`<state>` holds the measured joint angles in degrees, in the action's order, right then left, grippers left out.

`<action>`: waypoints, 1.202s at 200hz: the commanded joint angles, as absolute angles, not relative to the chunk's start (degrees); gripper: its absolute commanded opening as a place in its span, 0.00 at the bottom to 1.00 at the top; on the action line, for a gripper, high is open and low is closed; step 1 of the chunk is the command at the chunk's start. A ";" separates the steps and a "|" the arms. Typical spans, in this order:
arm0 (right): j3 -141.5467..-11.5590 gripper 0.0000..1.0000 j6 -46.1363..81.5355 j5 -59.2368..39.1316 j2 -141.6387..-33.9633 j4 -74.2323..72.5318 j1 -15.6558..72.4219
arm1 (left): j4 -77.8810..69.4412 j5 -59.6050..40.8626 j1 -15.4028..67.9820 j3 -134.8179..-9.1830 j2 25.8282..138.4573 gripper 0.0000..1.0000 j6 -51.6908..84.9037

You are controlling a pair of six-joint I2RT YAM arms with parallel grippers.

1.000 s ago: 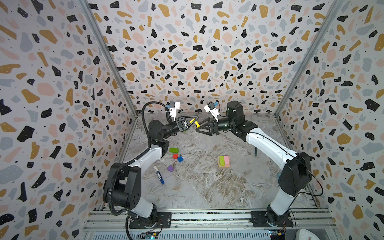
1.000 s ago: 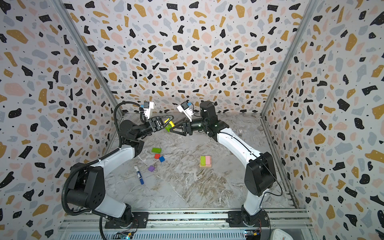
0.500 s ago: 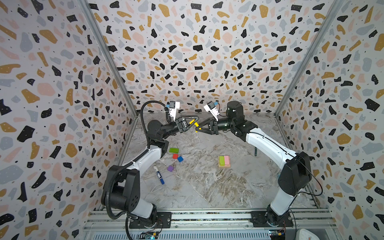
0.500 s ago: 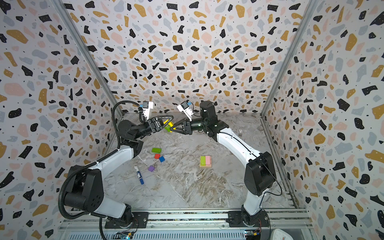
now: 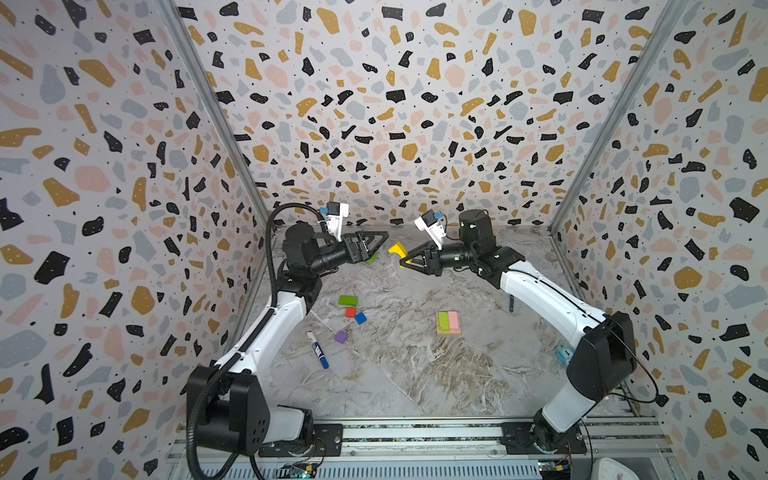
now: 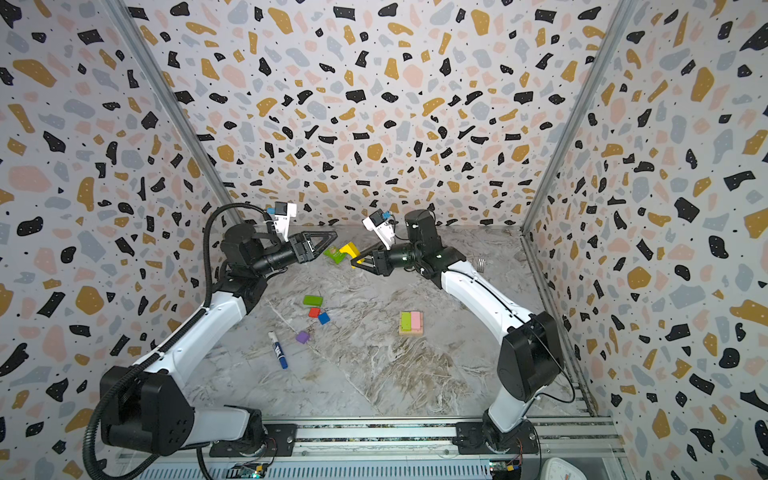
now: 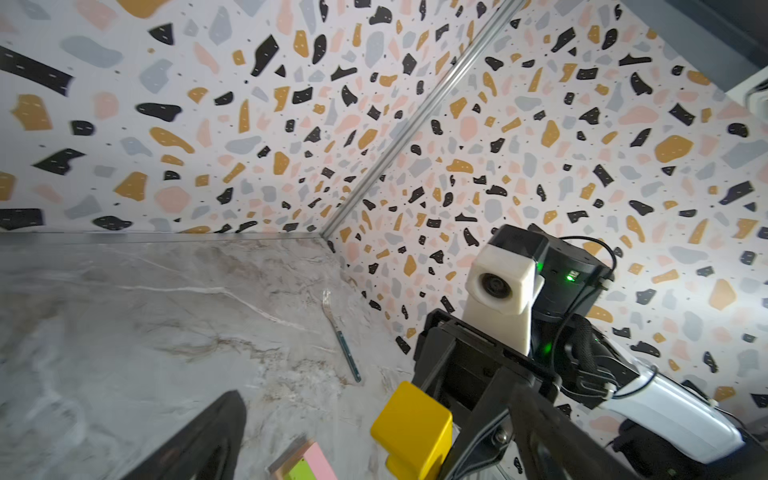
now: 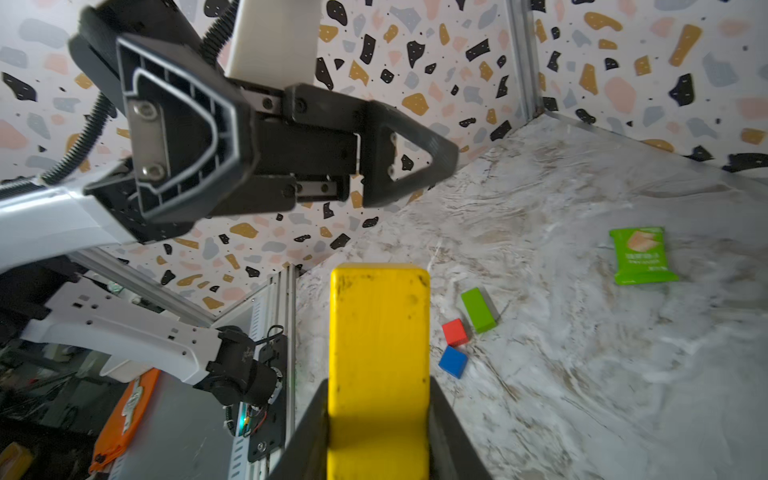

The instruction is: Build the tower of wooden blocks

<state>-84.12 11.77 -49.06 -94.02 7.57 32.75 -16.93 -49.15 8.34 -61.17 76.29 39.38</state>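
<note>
My right gripper (image 5: 405, 257) (image 8: 378, 415) is shut on the yellow notched arch (image 5: 398, 249) (image 6: 349, 249) (image 7: 411, 424), held in the air over the back of the table. My left gripper (image 5: 380, 246) (image 6: 330, 245) hangs open just to the left of it, apart from the arch. The tower (image 5: 449, 322) (image 6: 411, 322) is a tan base with a lime and a pink bar on top, at mid-right. A green bar (image 5: 348, 300), red cube (image 5: 350, 312), blue cube (image 5: 360, 318) and purple cube (image 5: 340, 336) lie loose at mid-left.
A blue-capped marker (image 5: 318, 355) lies in front of the loose cubes. A green packet (image 6: 334, 254) (image 8: 642, 255) lies flat beneath the two grippers. A fork (image 7: 343, 336) rests near the back right wall. Terrazzo walls close in three sides.
My right gripper has shut on the yellow arch. My left gripper has opened, let go of it and drawn back a little to the left.
</note>
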 commanded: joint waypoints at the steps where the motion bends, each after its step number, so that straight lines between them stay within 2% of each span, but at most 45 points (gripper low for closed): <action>1: -82.26 0.09 5.82 -42.08 -88.85 12.78 33.90 | -7.68 -45.58 7.30 -61.52 74.07 1.00 33.72; 36: -79.83 0.07 0.86 -33.06 -87.08 20.39 37.19 | -4.97 -43.99 6.21 -60.17 75.25 1.00 34.72; 87: -70.72 0.03 -2.10 -17.62 -85.23 21.53 45.38 | -0.62 -38.59 4.59 -57.96 75.66 1.00 32.35; 169: -64.32 0.00 -1.07 -5.97 -91.27 18.41 52.32 | -2.37 -39.38 1.85 -52.93 76.94 1.00 31.39; 240: -63.02 0.01 -2.11 -2.68 -98.64 11.19 54.56 | -2.29 -39.15 1.06 -52.46 76.34 1.00 31.17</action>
<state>-63.00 -1.23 -4.84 -97.56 14.92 53.91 -0.91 -38.92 1.61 -53.06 77.17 32.10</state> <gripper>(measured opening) 0.323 0.998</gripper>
